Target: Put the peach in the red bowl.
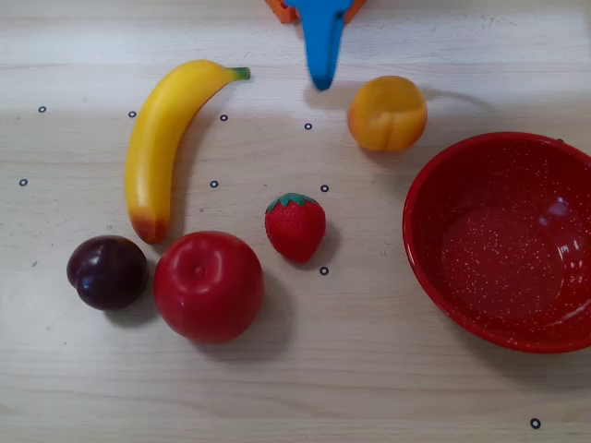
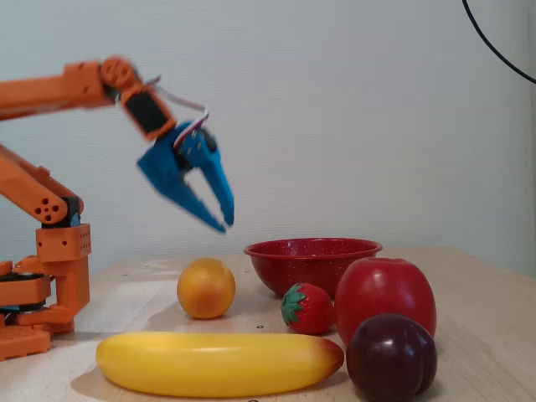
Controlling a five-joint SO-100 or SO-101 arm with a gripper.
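The peach (image 1: pixel 387 113) is a small round yellow-orange fruit lying on the wooden table, just up and left of the red bowl (image 1: pixel 434 175) in the overhead view. In the fixed view the peach (image 2: pixel 205 287) sits in front of and left of the bowl (image 2: pixel 311 249). The bowl is large, glossy, speckled and holds nothing. My blue gripper (image 2: pixel 224 224) hangs in the air above the peach, pointing down and right, its fingertips together and holding nothing. In the overhead view the gripper (image 1: pixel 320 83) tip shows at the top, left of the peach.
A yellow banana (image 1: pixel 162 138), a dark plum (image 1: pixel 107 271), a red apple (image 1: pixel 208 286) and a strawberry (image 1: pixel 295 226) lie left of the bowl. The orange arm base (image 2: pixel 42 285) stands at the left in the fixed view.
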